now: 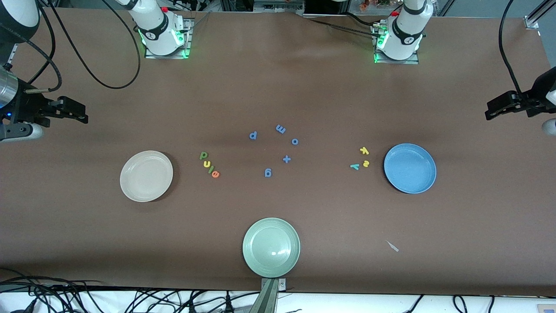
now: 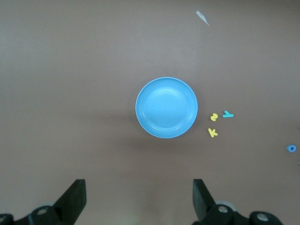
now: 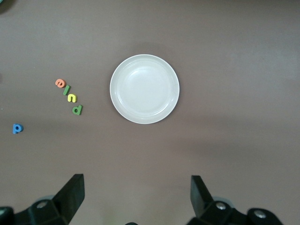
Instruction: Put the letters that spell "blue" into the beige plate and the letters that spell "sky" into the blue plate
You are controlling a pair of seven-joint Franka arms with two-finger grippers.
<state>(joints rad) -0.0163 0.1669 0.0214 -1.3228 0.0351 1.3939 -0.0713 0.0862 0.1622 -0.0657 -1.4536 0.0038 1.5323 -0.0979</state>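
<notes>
The beige plate (image 1: 146, 175) (image 3: 144, 89) lies toward the right arm's end of the table. Beside it, in a short row, lie the dark green b (image 1: 203, 155) (image 3: 77, 109), yellow u (image 1: 206, 164), thin green l (image 1: 210, 168) and orange e (image 1: 215, 174) (image 3: 60, 83). The blue plate (image 1: 409, 168) (image 2: 166, 107) lies toward the left arm's end, with the yellow k (image 1: 364, 151) (image 2: 213, 132), yellow s (image 1: 366, 163) (image 2: 214, 117) and teal y (image 1: 355, 166) (image 2: 228, 114) beside it. My right gripper (image 1: 76, 111) (image 3: 137, 180) hangs open and empty, high over its end of the table. My left gripper (image 1: 495, 108) (image 2: 138, 185) hangs the same way over the other end.
Several all-blue letters and a plus sign (image 1: 286, 159) are scattered mid-table between the two groups. A pale green plate (image 1: 271, 247) sits nearest the front camera. A small white scrap (image 1: 392, 246) lies nearer the camera than the blue plate.
</notes>
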